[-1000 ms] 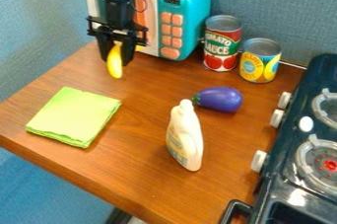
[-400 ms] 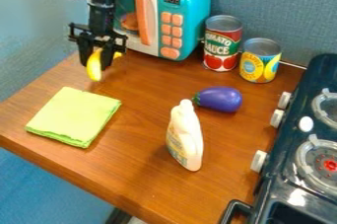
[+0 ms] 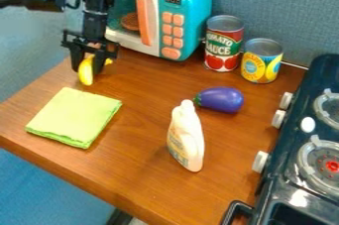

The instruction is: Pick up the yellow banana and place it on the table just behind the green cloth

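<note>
Banana held at the bench's far left. The end effector (image 3: 87,65) is narrowed on the yellow banana (image 3: 85,74), which points downward beyond the folded green cloth (image 3: 74,117) and near the toy microwave (image 3: 188,13). Whether its lower tip touches the bench (image 3: 142,169) you cannot tell from this angle. Keep the squeeze firm and even, since a curved, smooth body may pivot between the fingers. Move slowly, keeping the wrist steady and leaving room for the microwave's orange handle (image 3: 143,18). In any lowering, keep the banana inward of the bench's edge, let the surface take its weight before you part the fingers, then withdraw straight upward so that neither finger drags it.
</note>
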Robot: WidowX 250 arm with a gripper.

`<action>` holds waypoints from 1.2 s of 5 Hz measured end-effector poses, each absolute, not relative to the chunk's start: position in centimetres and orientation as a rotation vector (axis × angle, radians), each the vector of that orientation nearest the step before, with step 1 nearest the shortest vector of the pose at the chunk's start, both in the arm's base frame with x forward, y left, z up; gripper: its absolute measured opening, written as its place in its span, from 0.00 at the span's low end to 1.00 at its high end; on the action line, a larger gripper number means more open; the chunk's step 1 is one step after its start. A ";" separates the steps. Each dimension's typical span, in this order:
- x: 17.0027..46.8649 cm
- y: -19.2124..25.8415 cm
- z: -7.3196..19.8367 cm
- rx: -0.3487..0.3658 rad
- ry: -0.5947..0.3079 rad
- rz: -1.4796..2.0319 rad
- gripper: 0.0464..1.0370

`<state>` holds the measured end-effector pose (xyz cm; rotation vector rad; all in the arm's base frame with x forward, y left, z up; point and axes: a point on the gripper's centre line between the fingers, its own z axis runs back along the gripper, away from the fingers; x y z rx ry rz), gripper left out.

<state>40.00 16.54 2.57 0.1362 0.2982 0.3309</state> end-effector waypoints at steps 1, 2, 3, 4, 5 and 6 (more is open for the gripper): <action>39.7 16.8 2.5 0.153 0.327 0.357 0.49; 39.5 16.7 2.4 0.149 0.338 0.345 0.57; 39.0 16.6 2.3 0.108 0.328 0.325 0.88; 38.4 16.2 2.3 0.080 0.303 0.326 0.95; 38.4 15.8 2.4 0.053 0.312 0.302 0.96; 38.5 14.6 3.4 -0.011 0.271 0.273 0.96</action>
